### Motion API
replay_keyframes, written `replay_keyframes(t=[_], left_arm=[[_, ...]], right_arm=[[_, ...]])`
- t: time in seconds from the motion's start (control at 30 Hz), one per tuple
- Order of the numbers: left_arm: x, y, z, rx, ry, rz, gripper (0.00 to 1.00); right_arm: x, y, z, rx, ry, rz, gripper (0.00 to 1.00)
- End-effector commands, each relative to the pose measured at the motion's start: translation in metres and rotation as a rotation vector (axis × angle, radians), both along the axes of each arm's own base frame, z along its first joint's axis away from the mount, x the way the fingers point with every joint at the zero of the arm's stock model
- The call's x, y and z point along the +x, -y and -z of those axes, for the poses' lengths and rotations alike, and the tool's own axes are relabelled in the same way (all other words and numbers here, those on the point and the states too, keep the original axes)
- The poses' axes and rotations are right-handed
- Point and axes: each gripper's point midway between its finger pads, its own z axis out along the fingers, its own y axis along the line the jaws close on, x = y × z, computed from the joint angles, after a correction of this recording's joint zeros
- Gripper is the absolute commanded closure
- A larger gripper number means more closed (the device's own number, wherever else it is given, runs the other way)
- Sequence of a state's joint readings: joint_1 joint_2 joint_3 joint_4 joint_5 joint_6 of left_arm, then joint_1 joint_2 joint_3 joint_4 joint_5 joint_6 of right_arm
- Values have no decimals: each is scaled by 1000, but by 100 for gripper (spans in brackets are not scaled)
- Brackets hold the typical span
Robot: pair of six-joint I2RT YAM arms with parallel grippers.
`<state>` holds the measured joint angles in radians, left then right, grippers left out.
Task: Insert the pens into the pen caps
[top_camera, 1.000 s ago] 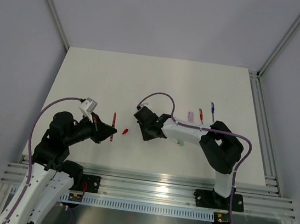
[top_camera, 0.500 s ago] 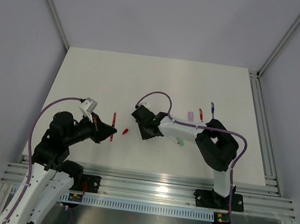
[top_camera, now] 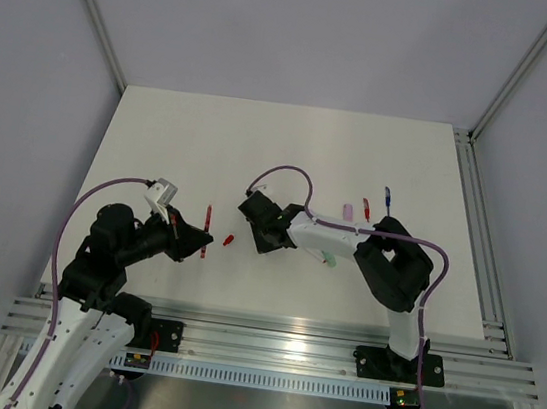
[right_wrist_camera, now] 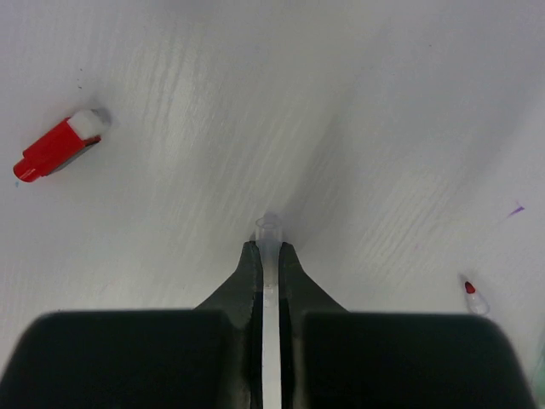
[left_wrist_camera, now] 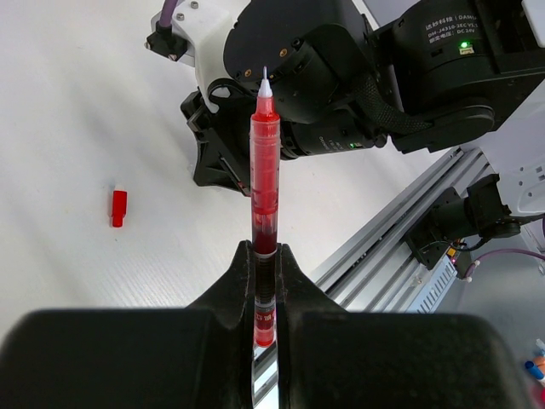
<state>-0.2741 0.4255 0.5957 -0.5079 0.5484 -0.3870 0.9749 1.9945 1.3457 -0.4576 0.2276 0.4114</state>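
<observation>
My left gripper (left_wrist_camera: 266,256) is shut on a red pen (left_wrist_camera: 264,183), which stands up from the jaws with its white tip bare. In the top view this pen (top_camera: 207,228) hangs over the table at my left gripper (top_camera: 204,244). A red pen cap (top_camera: 229,240) lies on the table between the arms, also seen from the left wrist (left_wrist_camera: 118,208) and the right wrist (right_wrist_camera: 55,146). My right gripper (right_wrist_camera: 267,247) points down close to the table just right of that cap. Its jaws are shut on a small clear tube (right_wrist_camera: 268,228).
By the right arm's elbow lie a pink cap (top_camera: 348,212), a short red pen (top_camera: 365,209) and a blue pen (top_camera: 387,201). A pale green piece (top_camera: 329,261) lies under the right forearm. A tiny clear, red-tipped bit (right_wrist_camera: 473,296) rests on the table.
The right gripper has crept a little to the left and its jaws have closed. The left arm and the red pen have not moved.
</observation>
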Motion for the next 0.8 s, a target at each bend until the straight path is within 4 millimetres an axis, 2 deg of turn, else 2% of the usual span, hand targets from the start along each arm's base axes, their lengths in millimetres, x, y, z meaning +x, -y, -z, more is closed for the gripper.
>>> replay_keyframes(t=[0.0, 0.07, 0.13, 0.17, 0.2, 0.23, 0.27, 0.33, 0.37, 0.4, 0.6, 0.7, 0.77], left_arm=[[4, 0, -17, 1, 62, -1, 100], [4, -1, -17, -1, 64, -3, 100], [5, 0, -16, -3, 59, -2, 100], [6, 0, -17, -5, 60, -1, 100], [5, 1, -16, -9, 57, 7, 100], [6, 1, -15, -10, 49, 10, 100], [6, 1, -15, -14, 49, 12, 100], [5, 4, -16, -25, 48, 29, 100], [3, 6, -15, -31, 44, 45, 100], [4, 6, -15, -33, 43, 47, 100], [2, 9, -16, -46, 45, 71, 100], [3, 9, -16, -45, 40, 71, 100], [3, 10, -15, -45, 35, 72, 100]], right_arm=[[5, 3, -15, 35, 60, 39, 100], [6, 3, -26, 85, 91, 56, 100], [10, -4, -61, 198, 151, 67, 100], [5, 0, -63, 227, 150, 76, 100], [4, -3, -91, 309, 189, 77, 100], [6, -12, -110, 407, 216, 90, 100], [1, -8, -111, 444, 217, 102, 100], [4, -20, -166, 664, 289, 128, 100], [1, -18, -183, 729, 307, 136, 100], [3, -24, -206, 820, 341, 139, 100], [-1, -50, -301, 1143, 445, 121, 100], [-8, -61, -330, 1229, 477, 76, 100], [-11, -68, -339, 1253, 483, 49, 100]])
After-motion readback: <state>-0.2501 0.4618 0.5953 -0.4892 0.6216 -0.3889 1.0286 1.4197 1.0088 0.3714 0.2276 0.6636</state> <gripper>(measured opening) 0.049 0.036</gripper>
